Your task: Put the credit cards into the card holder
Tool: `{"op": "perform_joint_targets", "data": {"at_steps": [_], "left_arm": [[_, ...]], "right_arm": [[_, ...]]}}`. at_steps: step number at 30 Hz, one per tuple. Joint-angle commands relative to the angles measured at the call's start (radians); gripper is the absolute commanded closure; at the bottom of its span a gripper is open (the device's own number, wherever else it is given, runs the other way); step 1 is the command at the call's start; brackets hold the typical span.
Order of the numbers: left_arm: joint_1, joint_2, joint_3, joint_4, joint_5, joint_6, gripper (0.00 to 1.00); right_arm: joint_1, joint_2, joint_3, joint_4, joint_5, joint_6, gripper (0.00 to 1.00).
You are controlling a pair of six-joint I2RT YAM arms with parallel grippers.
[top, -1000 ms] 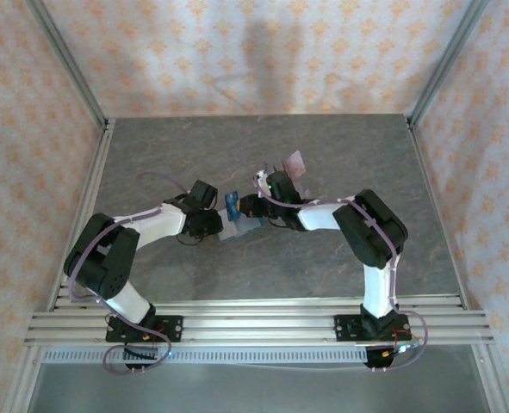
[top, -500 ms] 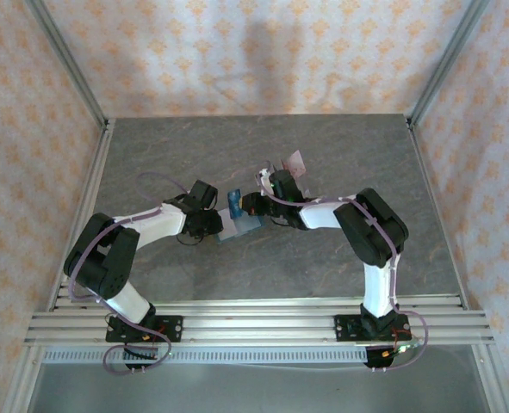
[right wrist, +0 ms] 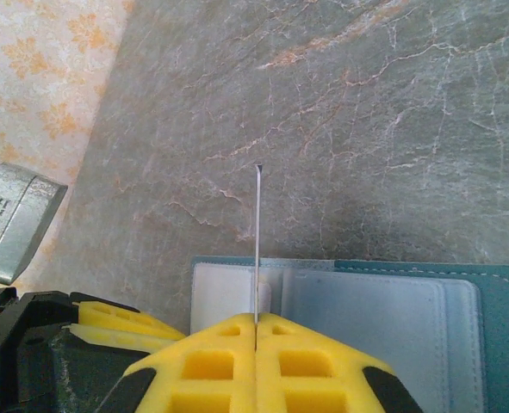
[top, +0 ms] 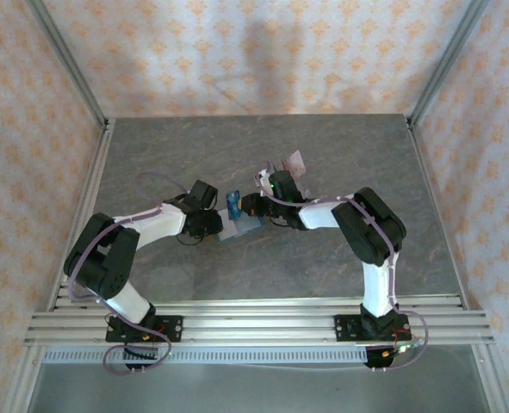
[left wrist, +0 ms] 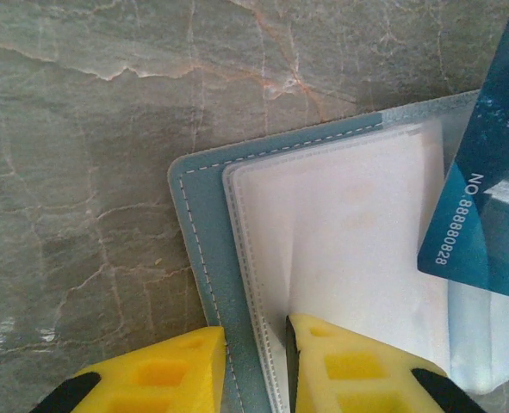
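The card holder lies open on the table, teal with clear sleeves inside. My left gripper is part open around its left edge. In the left wrist view the yellow fingers straddle the stitched teal cover, with the left gripper still open around that edge. My right gripper is shut on a blue credit card held upright over the open holder. The right wrist view shows this card edge-on, rising from the shut right gripper above the sleeves. The card's numbered face hangs over the sleeves. A pale pink credit card stands tilted further back.
Both arms meet mid-table. The left gripper's yellow fingers sit close beside the right gripper. Aluminium rails run along the near edge, and papered walls with metal posts close in the grey stone-patterned tabletop.
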Motion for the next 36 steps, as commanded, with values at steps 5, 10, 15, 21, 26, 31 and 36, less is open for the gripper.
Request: {"op": "perform_joint_targets", "data": {"at_steps": [5,10,15,21,26,31,36], "left_arm": [[0.008,0.027,-0.031,-0.060,-0.019,-0.002,0.75],[0.008,0.028,-0.031,-0.060,-0.019,-0.002,0.75],[0.009,0.031,-0.030,-0.062,-0.020,-0.002,0.74],[0.008,0.034,-0.025,-0.060,-0.019,-0.002,0.74],[0.009,0.037,-0.025,-0.060,-0.018,-0.002,0.75],[0.009,0.034,-0.025,-0.061,-0.018,-0.002,0.75],[0.009,0.034,-0.024,-0.063,-0.018,-0.002,0.75]], "right_arm": [[-0.002,0.026,-0.013,0.065,-0.049,0.033,1.00],[-0.003,0.043,-0.018,0.104,-0.071,0.066,1.00],[-0.001,0.042,-0.027,0.116,-0.082,0.083,1.00],[0.000,0.041,-0.057,0.132,-0.097,0.105,1.00],[0.007,0.036,-0.092,0.151,-0.104,0.119,1.00],[0.017,0.019,-0.122,0.149,-0.100,0.118,1.00],[0.025,0.010,-0.135,0.121,-0.098,0.100,1.00]]}}
